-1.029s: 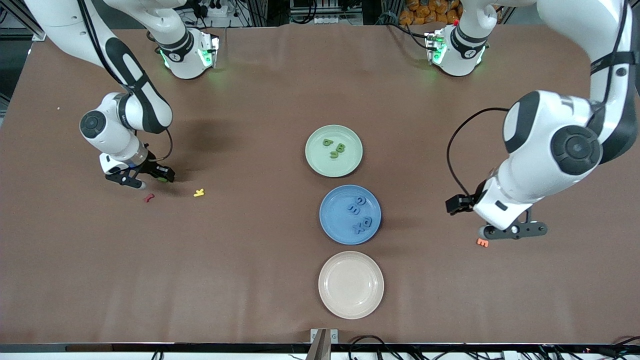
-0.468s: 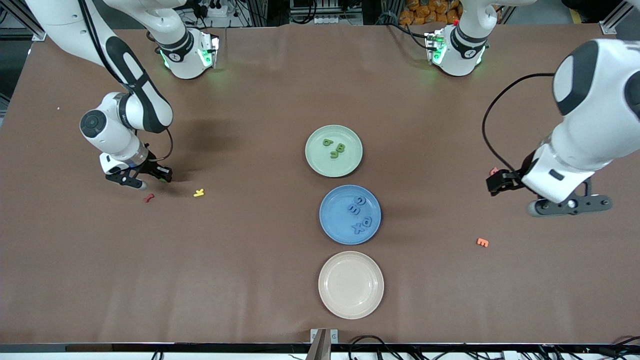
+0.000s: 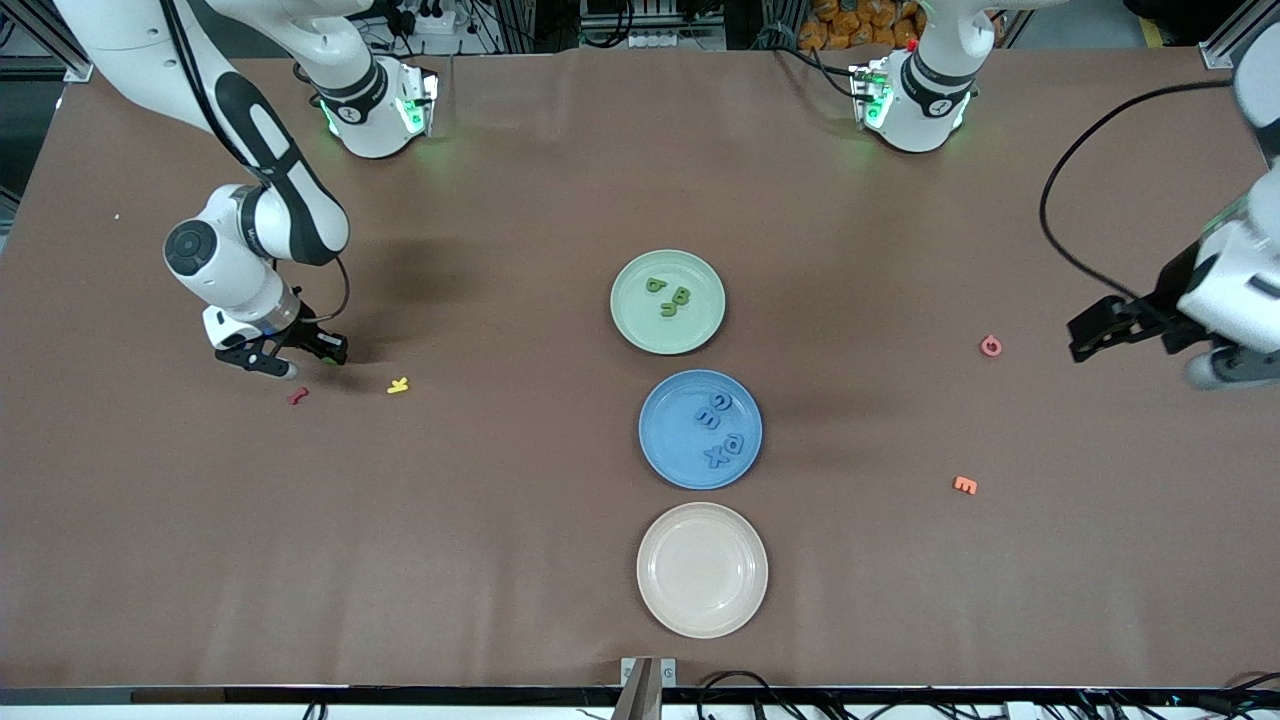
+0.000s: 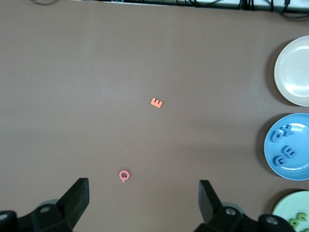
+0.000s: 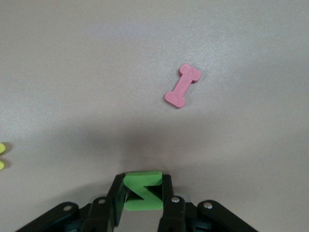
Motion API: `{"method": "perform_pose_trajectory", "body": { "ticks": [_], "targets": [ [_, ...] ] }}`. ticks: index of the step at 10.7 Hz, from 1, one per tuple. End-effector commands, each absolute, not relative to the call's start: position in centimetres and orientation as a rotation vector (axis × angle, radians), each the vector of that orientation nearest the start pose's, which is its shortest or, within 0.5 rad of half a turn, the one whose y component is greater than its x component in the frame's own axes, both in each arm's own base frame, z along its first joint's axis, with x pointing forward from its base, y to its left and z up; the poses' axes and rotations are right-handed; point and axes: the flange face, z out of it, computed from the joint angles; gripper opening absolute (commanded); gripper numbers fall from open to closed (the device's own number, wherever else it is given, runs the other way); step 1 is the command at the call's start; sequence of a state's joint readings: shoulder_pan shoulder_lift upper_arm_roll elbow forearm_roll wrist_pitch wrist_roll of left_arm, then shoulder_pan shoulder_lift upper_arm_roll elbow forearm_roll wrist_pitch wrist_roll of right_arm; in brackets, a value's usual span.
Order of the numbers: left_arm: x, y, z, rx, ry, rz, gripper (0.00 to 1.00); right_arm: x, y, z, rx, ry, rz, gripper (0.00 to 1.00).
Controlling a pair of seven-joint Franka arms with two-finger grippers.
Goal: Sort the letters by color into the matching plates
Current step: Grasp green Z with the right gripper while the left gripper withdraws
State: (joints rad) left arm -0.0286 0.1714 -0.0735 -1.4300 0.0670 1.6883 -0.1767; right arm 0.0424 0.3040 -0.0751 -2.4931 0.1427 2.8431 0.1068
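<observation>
Brown tabletop: right gripper [image 5: 141, 198] clamps a green letter [image 5: 142, 191] near the red I [image 5: 182, 85]; left gripper [image 4: 144, 203], jaws wide and empty, hangs over the red Q [image 4: 124, 176] and orange E [image 4: 156, 102]. Green plate [image 3: 667, 301] holds three green letters, blue plate [image 3: 700, 429] four blue.

Front camera sits high, facing both arm bases across the tabletop [image 3: 500, 560]. Wrist cameras look straight down, right one much closer; left shares the orange E [image 3: 965, 485] [image 4: 156, 102].
</observation>
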Motion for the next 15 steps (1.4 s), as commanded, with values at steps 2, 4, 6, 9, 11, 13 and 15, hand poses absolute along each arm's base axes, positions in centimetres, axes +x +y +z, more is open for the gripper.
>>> {"method": "perform_pose_trajectory", "body": {
  "ticks": [2, 4, 6, 9, 11, 13, 15],
  "targets": [
    [57.0, -2.8, 63.1, -3.125, -0.109, -0.151, 1.00, 47.7, -0.5, 19.3, -3.043, 0.508, -0.050, 0.00],
    [55.3, -3.0, 63.0, -3.123, -0.002, -0.072, 1.00, 48.3, 3.2, 20.1, -2.998, 0.608, -0.064, 0.00],
    [54.9, -2.7, 63.0, -3.121, 0.048, -0.037, 1.00, 48.5, 9.1, 21.2, -2.926, 0.740, -0.065, 0.00],
    [55.1, -2.4, 62.5, -3.114, 0.184, -0.014, 1.00, 48.8, 16.8, 23.3, -2.817, 0.878, -0.071, 0.00],
    [55.6, -2.4, 61.7, -3.113, 0.249, 0.008, 1.00, 48.7, 20.5, 24.1, -2.768, 0.941, -0.063, 0.00],
    [56.1, -2.7, 62.0, -3.118, 0.235, 0.003, 1.00, 48.6, 24.7, 25.0, -2.702, 1.027, -0.052, 0.00],
    [56.2, -2.4, 61.8, -3.144, 0.222, 0.009, 1.00, 48.8, 28.1, 26.0, -2.642, 1.092, -0.044, 0.00]
  ]
}}
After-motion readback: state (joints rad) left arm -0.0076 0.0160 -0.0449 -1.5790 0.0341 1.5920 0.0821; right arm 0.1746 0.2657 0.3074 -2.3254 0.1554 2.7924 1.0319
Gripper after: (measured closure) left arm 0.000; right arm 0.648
